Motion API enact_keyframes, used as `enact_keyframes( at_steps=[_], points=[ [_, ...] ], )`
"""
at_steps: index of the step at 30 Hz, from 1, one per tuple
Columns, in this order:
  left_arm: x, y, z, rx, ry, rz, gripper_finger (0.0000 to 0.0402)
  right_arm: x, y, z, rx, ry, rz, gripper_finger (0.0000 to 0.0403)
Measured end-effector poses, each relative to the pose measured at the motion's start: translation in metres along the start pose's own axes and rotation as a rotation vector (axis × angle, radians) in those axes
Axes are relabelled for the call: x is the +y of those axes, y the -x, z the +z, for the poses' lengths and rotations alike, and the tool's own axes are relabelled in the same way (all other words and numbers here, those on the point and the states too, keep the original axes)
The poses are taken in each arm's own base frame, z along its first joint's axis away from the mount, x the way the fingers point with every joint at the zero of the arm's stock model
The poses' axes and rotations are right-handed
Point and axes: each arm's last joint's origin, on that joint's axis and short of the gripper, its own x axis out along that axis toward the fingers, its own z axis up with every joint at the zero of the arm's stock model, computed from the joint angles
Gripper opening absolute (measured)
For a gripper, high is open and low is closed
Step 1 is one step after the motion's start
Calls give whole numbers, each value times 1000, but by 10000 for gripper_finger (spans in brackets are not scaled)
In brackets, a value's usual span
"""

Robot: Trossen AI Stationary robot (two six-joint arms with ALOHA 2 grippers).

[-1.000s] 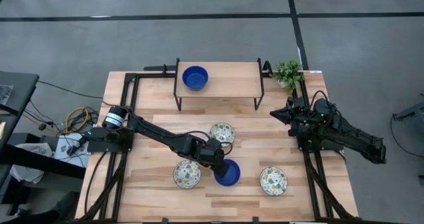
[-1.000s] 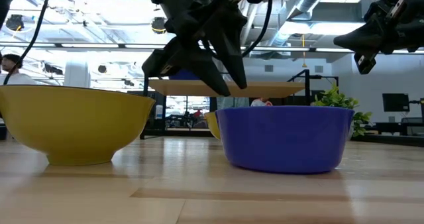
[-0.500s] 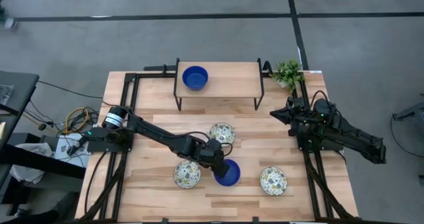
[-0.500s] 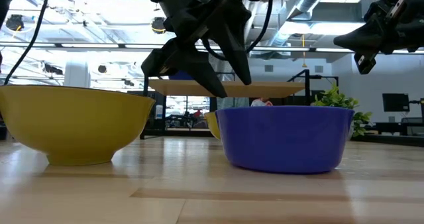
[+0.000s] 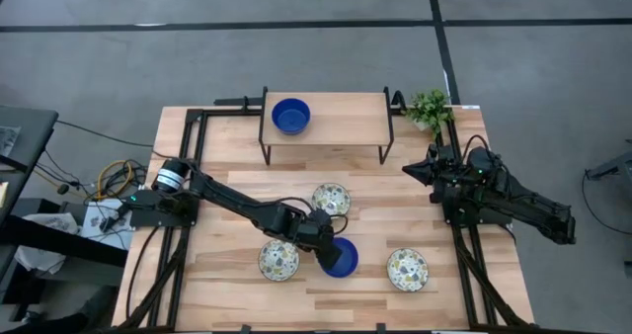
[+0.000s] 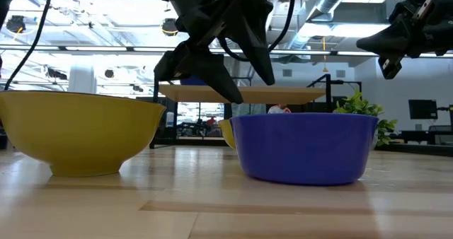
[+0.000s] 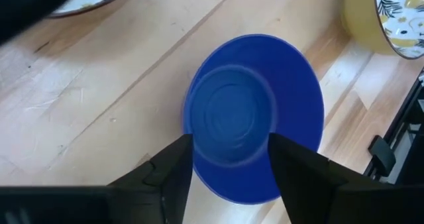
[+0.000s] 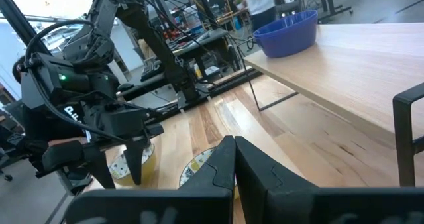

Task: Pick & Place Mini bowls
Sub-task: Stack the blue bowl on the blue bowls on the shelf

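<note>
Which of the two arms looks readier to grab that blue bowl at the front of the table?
Left, probably. The left gripper hangs open right over the blue bowl, its fingers above the rim. The right gripper is shut, parked at the table's right edge.

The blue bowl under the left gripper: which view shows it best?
The left wrist view: the blue bowl sits mid-frame, rim and inside visible between the open left gripper fingers. The high view shows it small, partly covered by the arm. The low view shows only its side wall. The right wrist view does not clearly show it.
</note>
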Motion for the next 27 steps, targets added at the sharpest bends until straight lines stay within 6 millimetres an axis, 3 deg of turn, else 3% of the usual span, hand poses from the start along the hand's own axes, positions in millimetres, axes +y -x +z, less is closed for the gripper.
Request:
enact_keyframes(
  at_steps=[27],
  points=[
    [16,-13,-10,15,25,27,187,0,0,0,0,2,0,0]
  ],
)
